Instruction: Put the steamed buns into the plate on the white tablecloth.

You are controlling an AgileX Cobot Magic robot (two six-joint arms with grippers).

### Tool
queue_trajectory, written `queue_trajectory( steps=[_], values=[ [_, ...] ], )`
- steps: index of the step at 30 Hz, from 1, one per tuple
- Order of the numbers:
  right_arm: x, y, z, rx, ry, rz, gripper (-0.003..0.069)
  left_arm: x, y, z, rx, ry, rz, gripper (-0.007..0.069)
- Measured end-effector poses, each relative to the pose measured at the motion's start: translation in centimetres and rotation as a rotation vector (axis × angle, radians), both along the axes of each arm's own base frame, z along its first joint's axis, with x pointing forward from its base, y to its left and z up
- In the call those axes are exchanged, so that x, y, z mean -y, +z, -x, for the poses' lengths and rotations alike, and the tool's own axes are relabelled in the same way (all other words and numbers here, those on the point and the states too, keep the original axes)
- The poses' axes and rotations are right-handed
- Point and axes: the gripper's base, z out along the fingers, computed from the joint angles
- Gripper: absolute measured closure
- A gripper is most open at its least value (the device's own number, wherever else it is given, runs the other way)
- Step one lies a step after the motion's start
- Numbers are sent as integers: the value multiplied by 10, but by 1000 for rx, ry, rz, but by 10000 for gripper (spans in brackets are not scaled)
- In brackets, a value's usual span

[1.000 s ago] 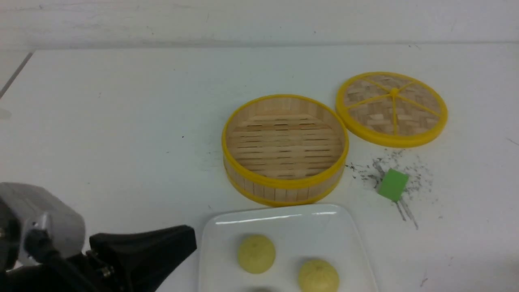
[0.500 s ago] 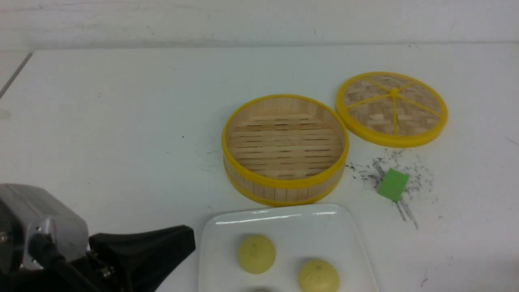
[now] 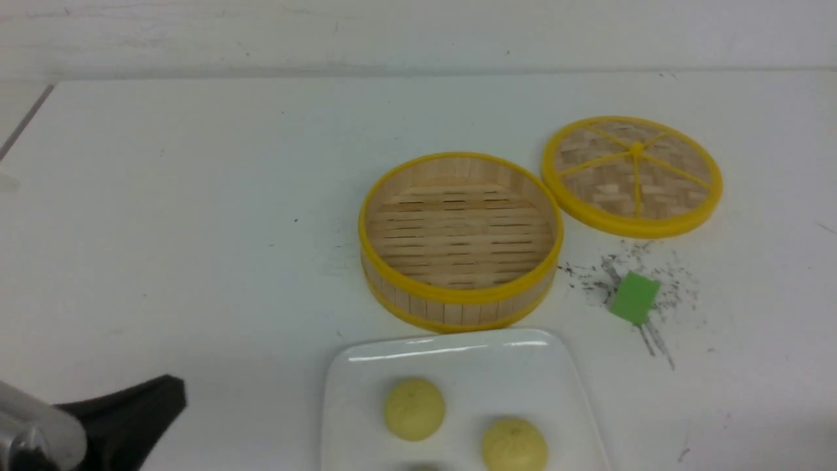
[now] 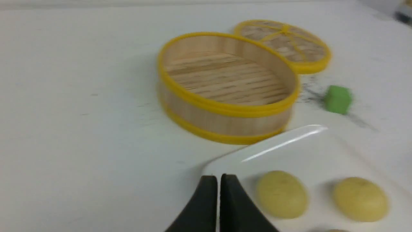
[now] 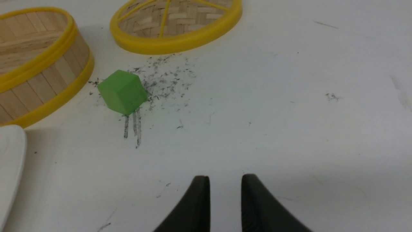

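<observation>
Buns (image 3: 414,408) sit on the plate (image 3: 451,356) at the steamer's (image 3: 460,239) six o'clock, so the left gripper (image 4: 219,182), clenched and empty, hangs at the plate's nine o'clock, the right gripper (image 5: 225,183) slightly parted, holding nothing.

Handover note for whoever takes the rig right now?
Left end effector: shut, empty, beside the plate.
Right end effector: slightly open, empty, over the white tablecloth.
Two yellow steamed buns on the plate; a third barely shows at the frame's bottom edge.
Steamer empty, lid beside it.
Left: confirm the third bun, park arms.
</observation>
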Motion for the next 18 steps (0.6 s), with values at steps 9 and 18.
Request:
queue_trajectory(
  steps=[9, 18],
  values=[
    [0, 0, 0, 0, 0, 0, 476, -36, -51, 15, 41, 398, -50, 572],
    [0, 0, 0, 0, 0, 0, 463, -45, -72, 22, -49, 570, 35, 568]
  ],
)
